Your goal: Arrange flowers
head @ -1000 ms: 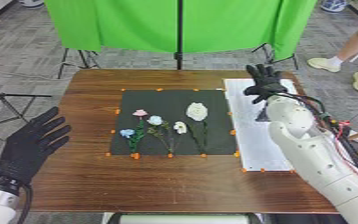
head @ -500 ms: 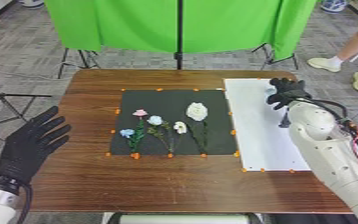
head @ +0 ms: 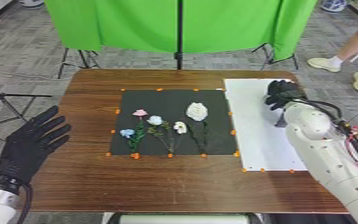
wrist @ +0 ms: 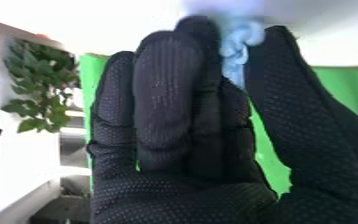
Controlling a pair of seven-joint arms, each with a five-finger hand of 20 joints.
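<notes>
Well, five flower stems are lying side by side on the black mat, heads toward the far side, stalks running toward the near edge. The blue flower is sitting leftmost and nearer, with the pink flower just beyond it to the right. The pale bluish-white flower is coming next, then the small white flower. The large white flower is lying rightmost, its head reaching farthest.

Orange tabs are dotting the edges of the mat, and the white board is lying just to its right. At the far part of that board, the right hand is down low. In the right wrist view, the right hand is closing its fingers and thumb; a light blue twisted piece is showing between thumb and fingers. Cannot tell whether it is being gripped.

At the table's left side, well apart from the flowers, the left hand is resting open, fingers straight and slightly spread, gripping nothing.

Brown wooden table is lying under it all. Beyond the far edge, green cloth is hanging behind a black pole. The wrist view is also catching a leafy plant.
</notes>
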